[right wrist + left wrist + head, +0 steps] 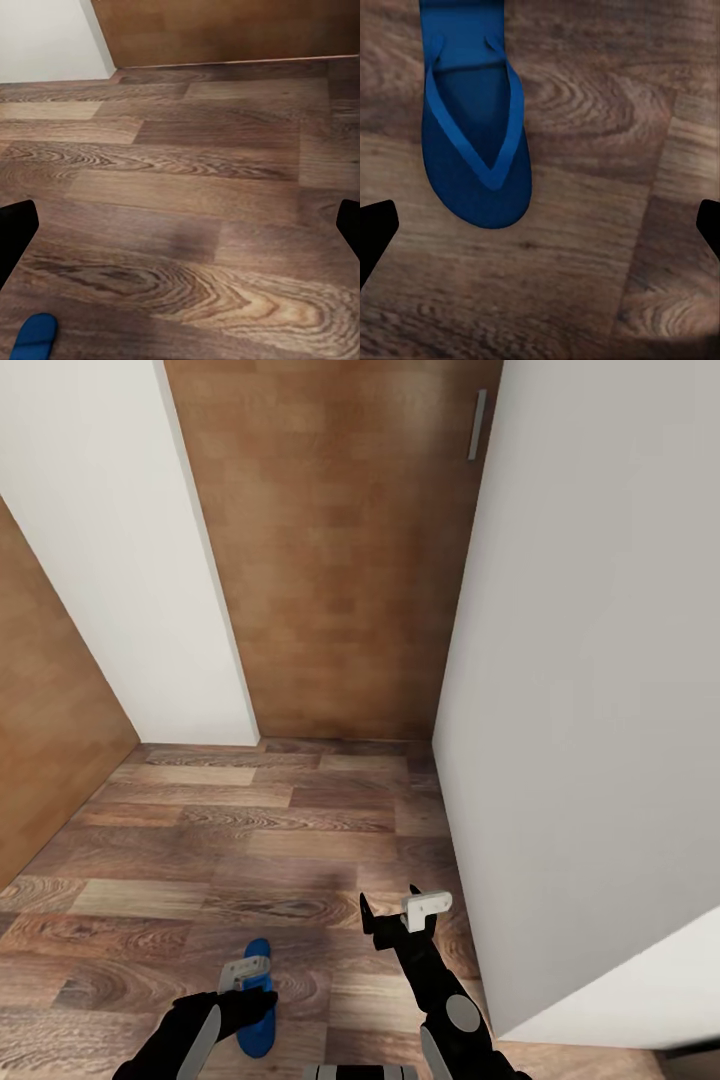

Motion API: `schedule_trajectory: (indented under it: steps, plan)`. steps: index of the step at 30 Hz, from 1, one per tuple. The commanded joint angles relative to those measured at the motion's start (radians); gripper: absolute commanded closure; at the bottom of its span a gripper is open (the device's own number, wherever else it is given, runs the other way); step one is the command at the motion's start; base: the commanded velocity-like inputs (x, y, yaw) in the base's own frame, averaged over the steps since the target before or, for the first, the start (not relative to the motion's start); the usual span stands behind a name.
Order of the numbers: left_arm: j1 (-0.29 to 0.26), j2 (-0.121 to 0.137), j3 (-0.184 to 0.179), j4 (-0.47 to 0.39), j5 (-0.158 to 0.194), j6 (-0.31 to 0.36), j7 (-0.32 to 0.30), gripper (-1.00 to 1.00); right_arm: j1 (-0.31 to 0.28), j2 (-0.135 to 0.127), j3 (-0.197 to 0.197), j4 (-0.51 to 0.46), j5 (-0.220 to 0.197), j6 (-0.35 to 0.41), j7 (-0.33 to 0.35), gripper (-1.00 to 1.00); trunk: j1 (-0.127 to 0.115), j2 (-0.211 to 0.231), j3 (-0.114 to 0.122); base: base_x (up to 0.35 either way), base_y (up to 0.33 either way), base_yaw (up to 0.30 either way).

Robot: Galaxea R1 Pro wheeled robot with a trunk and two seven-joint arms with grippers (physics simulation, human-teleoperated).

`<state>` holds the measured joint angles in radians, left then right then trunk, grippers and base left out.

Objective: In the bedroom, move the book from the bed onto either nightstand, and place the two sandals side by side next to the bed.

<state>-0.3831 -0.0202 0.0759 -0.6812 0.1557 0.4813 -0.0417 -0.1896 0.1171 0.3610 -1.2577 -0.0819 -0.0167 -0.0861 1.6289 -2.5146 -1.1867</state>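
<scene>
A blue sandal lay flat on the wooden floor, straps up, directly beneath the left gripper, whose jaws were spread wide with the sandal's rounded end between and just short of them. The left arm pointed straight down over the sandal. Beside the sandal, toward the white wall, the right gripper reached forward and low, jaws spread and empty.

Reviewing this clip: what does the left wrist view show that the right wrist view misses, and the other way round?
Left wrist view: the bright blue flat flip-flop sandal from above, its thin V-shaped straps and toe end plain, lying on the floor between the spread fingertips of the left gripper.
Right wrist view: a brown wooden door and a white wall ahead, with just a rounded blue tip of a sandal.
Both: the wood-plank floor and open dark fingertips.
</scene>
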Motion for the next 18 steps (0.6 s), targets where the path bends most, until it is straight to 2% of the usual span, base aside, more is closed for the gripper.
schedule_trajectory:
  steps: [1,18]
  plan:
    - [0.0,-0.001,0.006,-0.001,0.002,0.007,-0.004,-1.0,-0.001,-0.001,0.003,0.0,-0.009,-0.002,-0.006,-1.0,0.0,0.0,-0.001,0.026,0.0,0.0]
    - [0.0,0.0,0.007,0.0,0.002,0.007,-0.004,-1.0,-0.001,-0.001,0.003,0.0,-0.009,-0.002,-0.006,-1.0,0.0,0.0,-0.001,0.019,0.0,0.0]
